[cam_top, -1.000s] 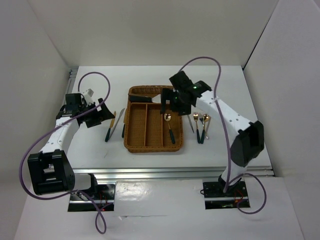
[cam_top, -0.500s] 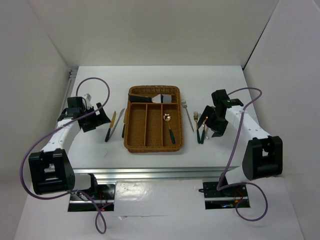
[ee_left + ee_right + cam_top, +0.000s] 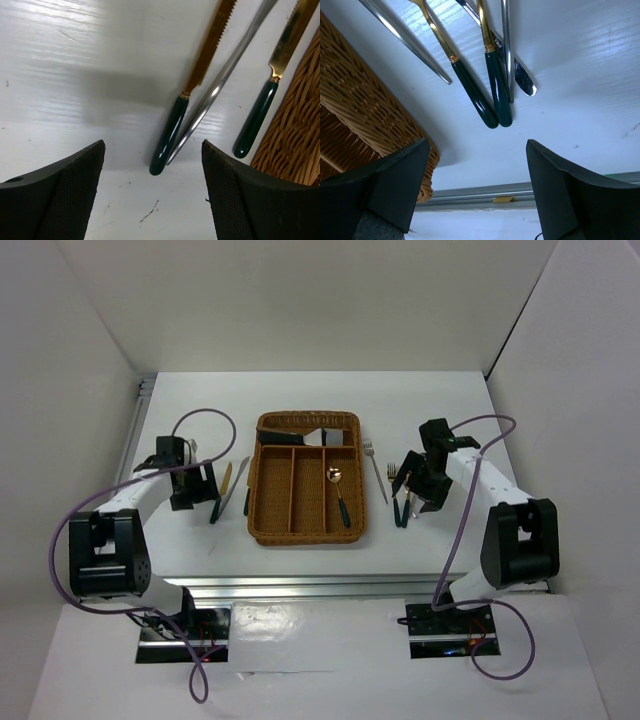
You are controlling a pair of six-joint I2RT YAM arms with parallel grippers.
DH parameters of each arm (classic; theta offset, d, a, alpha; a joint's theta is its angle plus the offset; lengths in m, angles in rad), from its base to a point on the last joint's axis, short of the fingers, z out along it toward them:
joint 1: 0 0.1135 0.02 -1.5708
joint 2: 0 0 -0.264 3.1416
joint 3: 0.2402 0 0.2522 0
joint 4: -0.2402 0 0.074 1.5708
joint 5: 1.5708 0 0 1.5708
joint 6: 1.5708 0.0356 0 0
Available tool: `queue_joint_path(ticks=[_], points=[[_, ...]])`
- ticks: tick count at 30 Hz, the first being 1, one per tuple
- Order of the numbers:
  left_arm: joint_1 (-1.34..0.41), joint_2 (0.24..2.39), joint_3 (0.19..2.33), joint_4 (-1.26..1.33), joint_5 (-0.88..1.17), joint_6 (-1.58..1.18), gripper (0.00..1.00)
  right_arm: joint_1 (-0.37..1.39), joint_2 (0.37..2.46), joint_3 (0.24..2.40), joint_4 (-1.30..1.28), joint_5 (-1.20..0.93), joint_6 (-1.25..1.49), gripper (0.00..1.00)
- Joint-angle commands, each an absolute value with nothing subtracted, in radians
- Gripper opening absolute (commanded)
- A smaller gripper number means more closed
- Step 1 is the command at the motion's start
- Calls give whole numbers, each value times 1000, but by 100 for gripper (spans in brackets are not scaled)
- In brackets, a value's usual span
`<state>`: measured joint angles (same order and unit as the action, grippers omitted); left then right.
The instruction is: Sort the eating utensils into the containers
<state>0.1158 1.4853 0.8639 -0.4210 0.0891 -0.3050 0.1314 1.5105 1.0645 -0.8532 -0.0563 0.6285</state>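
Hovering at the far left of the white worktop (image 3: pixel 300 390), the left hand (image 3: pixel 192 487) was spread wide. Its two dark fingers (image 3: pixel 55 195) stood well apart with nothing between them. Just beyond its tips lay a gold-bladed knife (image 3: pixel 187 105) with a dark green handle. A silver knife (image 3: pixel 220 85) slanted alongside, its end touching that green handle. A second gold-bladed knife (image 3: pixel 270 85) lay further right, close beside the wall of the wicker tray (image 3: pixel 305 538).

The tray sat mid-worktop. A gold spoon (image 3: pixel 339 495) with a dark handle lay in its rightmost long slot. A wide silver server (image 3: pixel 315 437) lay in the crosswise slot at the far end.

To the right of the tray, a silver fork (image 3: pixel 375 468) lay alone on the worktop. Next to it, a gold fork (image 3: pixel 455 65) and another gold-necked piece (image 3: pixel 495 75) had their green handles side by side, the ends touching. Two slim silver pieces (image 3: pixel 507 50) lay against them.

Over the near ends of this cluster, the right hand (image 3: pixel 425 490) was likewise released, its fingers wide apart and grasping nothing.
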Motion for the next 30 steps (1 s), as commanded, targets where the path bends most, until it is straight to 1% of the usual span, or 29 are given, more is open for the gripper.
queue_joint_path(ticks=[1, 3, 9, 10, 16, 20, 21, 22, 25, 26, 27, 28, 30], points=[[95, 1502, 891, -422, 41, -272, 83, 137, 1529, 1081, -799, -40, 614, 86], [95, 1511, 891, -422, 41, -262, 81, 137, 1529, 1072, -790, -49, 614, 86], [72, 1577, 911, -442, -32, -262, 80, 137, 1549, 1081, -790, -49, 614, 86], [63, 1586, 911, -442, -32, -262, 77, 137, 1549, 1081, -790, -49, 604, 86], [0, 1620, 923, -442, -75, -262, 76, 127, 1559, 1100, -790, -40, 595, 86], [-26, 1678, 943, -453, -100, -271, 70, 118, 1568, 1100, -790, -40, 595, 86], [-26, 1687, 943, -462, -100, -272, 66, 118, 1568, 1100, -790, -40, 595, 86], [-26, 1687, 943, -462, -110, -272, 59, 118, 1568, 1100, -790, -40, 586, 84], [-26, 1706, 943, -472, -129, -281, 49, 109, 1568, 1111, -799, -40, 577, 84], [-26, 1706, 943, -472, -129, -281, 36, 100, 1568, 1111, -799, -40, 577, 84], [-26, 1706, 943, -472, -129, -281, 30, 100, 1568, 1111, -799, -40, 577, 84], [-26, 1706, 943, -472, -120, -281, 21, 91, 1559, 1111, -799, -40, 577, 84], [-26, 1717, 943, -472, -106, -281, 0, 80, 1559, 1111, -799, -40, 566, 83]])
